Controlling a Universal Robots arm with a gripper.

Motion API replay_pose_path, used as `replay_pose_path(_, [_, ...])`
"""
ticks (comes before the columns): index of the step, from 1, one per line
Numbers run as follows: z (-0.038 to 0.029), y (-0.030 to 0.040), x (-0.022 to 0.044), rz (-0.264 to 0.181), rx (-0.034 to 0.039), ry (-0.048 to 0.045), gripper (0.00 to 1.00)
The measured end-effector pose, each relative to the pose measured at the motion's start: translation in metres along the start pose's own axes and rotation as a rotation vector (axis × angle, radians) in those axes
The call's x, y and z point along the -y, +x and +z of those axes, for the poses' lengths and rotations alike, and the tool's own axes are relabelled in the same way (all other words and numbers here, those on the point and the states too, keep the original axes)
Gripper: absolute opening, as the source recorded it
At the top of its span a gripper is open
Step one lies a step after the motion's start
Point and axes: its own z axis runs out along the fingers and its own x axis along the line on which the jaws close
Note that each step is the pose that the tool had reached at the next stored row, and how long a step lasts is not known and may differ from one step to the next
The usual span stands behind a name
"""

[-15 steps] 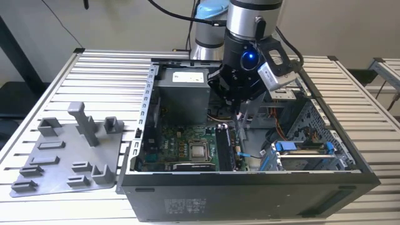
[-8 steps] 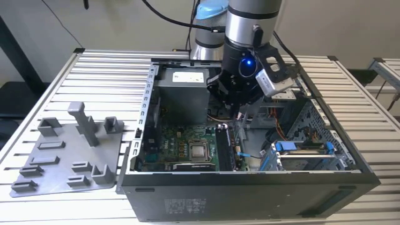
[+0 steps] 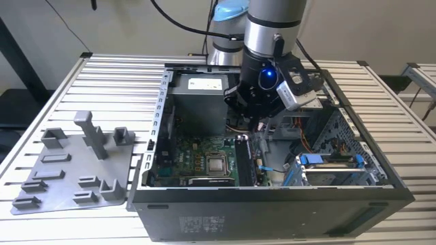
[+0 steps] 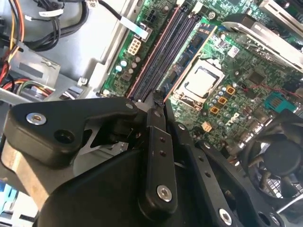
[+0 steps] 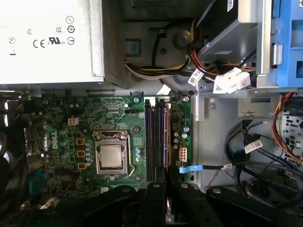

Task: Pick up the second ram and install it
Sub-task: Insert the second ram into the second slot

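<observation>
The second ram (image 3: 244,155) is held in my gripper above the long slots of the green motherboard (image 3: 194,158) inside the open computer case (image 3: 272,209). An orange-pink line (image 5: 168,142) runs along the outermost slot, also seen in the second wrist view (image 4: 158,49). My gripper (image 3: 256,126) holds one end of that stick. The black fingers (image 5: 156,191) sit close together astride the stick's edge, and in the second wrist view the fingertips (image 4: 157,97) meet right at the stick's end.
The processor socket (image 5: 111,156) lies beside the slots. A grey power supply (image 3: 197,97) sits behind them, with cable bundles (image 5: 255,151) and a blue drive cage (image 3: 327,161) on the other side. A grey fixture plate (image 3: 68,168) with upright posts lies outside the case at the exterior view's left.
</observation>
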Motion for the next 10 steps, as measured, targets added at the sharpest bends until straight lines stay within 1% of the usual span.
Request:
replay_pose_path(3, [0.0052,0.0019,-0.0001,0.0,0.0001,0.0007,0.14])
replay_pose_path(10, [0.0179,0.0026,-0.0004,0.0,-0.0009,0.0008,0.14])
